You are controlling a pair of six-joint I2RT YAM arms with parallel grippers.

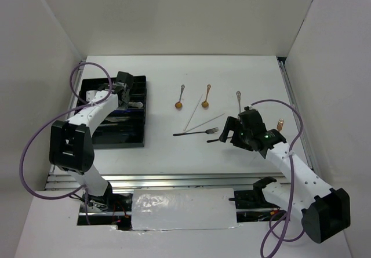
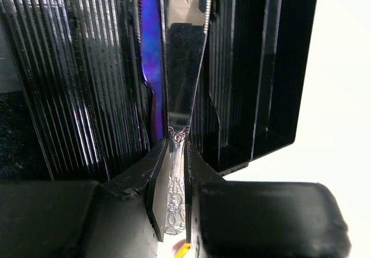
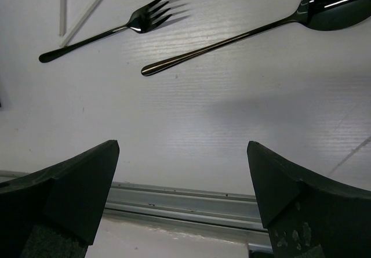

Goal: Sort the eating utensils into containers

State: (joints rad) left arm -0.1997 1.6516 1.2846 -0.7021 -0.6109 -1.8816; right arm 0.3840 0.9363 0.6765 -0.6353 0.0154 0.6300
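White table (image 1: pixel 174 153) enclosed by white walls. Top external view: a black tray (image 1: pixel 116 136) lies at the left of the table, its long narrow compartments running left to right. The left gripper (image 1: pixel 123 85) is over the far end of the tray. On bare table to the right of the tray lie two gold-bowled spoons (image 1: pixel 180 97) (image 1: pixel 206 97) side by side, the silver chopsticks (image 1: pixel 200 119) crossing below them, and a black fork (image 1: pixel 197 133) just beside the right gripper (image 1: pixel 231 131), which is low over the table. Left wrist view: the fingers (image 2: pixel 157 174) are closed most of the way onto the ornate handle of the silver knife (image 2: pixel 184 78), gripping it from both sides. The blade points along a narrow compartment, close beside the dark blue knife (image 2: pixel 152 66) lying there; whether the silver blade touches the tray floor cannot be told. Right wrist view: the jaws stand fully apart with nothing between them, only bare table. Beyond them lie the fork and a black spoon (image 3: pixel 261 26), apart from each other, with the chopsticks at the upper left.
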